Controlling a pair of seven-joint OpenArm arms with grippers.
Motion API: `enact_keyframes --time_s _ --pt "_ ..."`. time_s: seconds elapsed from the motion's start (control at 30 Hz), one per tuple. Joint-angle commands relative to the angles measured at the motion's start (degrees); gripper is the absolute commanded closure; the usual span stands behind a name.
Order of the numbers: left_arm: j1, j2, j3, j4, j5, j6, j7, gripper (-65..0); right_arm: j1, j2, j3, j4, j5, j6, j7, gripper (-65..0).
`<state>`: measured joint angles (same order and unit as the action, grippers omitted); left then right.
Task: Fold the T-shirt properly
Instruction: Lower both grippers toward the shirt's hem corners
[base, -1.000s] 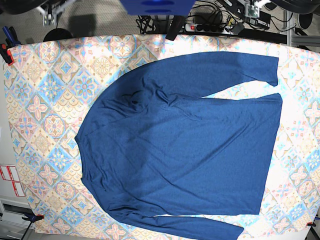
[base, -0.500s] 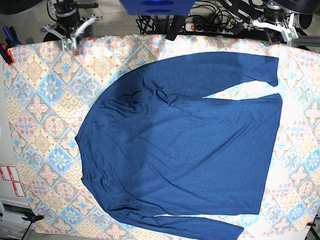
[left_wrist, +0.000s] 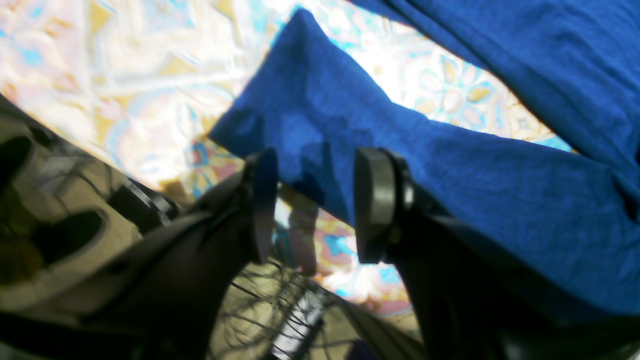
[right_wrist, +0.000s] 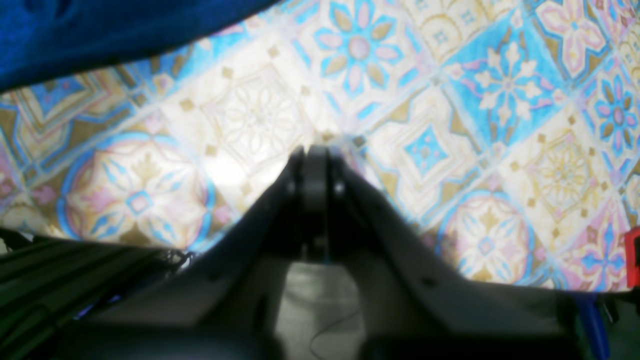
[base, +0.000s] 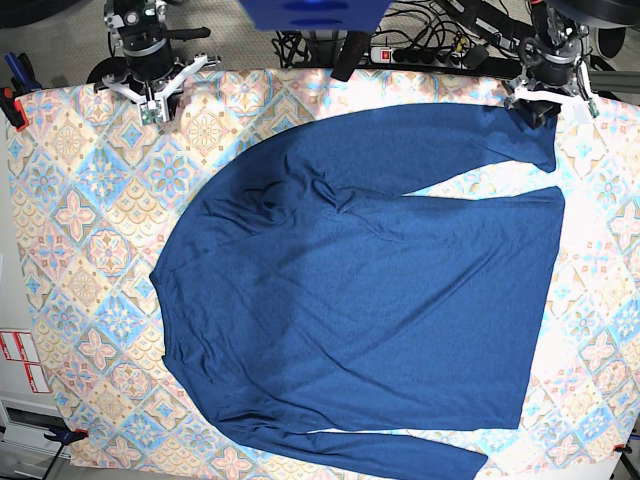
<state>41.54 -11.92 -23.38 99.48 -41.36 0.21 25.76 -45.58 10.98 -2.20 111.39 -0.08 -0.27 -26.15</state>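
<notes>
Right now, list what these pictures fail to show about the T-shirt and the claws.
- T-shirt: the lower sleeve's end is cut off by the bottom edge of the base view.
- Left claw: open near the sleeve cuff; blur and angle hide whether it touches the fabric.
- Right claw: shut over the patterned cloth; its height above it is unclear.
- Shirt underside: hidden everywhere.

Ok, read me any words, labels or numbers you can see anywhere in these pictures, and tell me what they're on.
No text can be read.
White stickers with red marks at the table's left edge: too small to read.
The T-shirt: plain, no print.
The patterned tablecloth: tile pattern only, no words.
</notes>
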Motion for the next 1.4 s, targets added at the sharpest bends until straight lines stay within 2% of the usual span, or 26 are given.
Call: enact_keyframes --time_s 0.0,0.4,0.57,0.83,1.0,1.37 --pt "0.1 -0.4 -0.4 0.2 -1.2 -0.2 -0.4 -24.8 0.0 0.4 0.2 1.1 -0.3 -0.1 1.3 0.0" --pt "-1.9 -0.4 -0.5 -8.0 -9.0 -0.2 0.0 -24.8 1.1 0.4 0.1 1.1 -0.3 -0.1 1.3 0.0" --pt "-2.6 -0.4 -0.5 -8.3 -9.3 -2.8 0.0 -24.8 1.7 0.4 0.1 1.1 -0.3 -0.1 1.2 0.0" --pt "-5.6 -0.4 -0.5 -8.6 -8.9 -2.9 0.0 -24.8 1.8 0.4 0.1 1.1 -0.3 -0.1 1.2 0.0" --pt "-7.2 -0.3 -0.5 -10.0 -9.3 -2.9 4.6 -24.8 1.8 0.4 0.1 1.1 -0.3 -0.1 1.2 0.0" --pt "-4.0 -0.2 -0.7 -9.9 -9.6 -2.9 4.9 -24.8 1.4 0.3 -0.1 1.1 -0.3 -0.1 1.2 0.0"
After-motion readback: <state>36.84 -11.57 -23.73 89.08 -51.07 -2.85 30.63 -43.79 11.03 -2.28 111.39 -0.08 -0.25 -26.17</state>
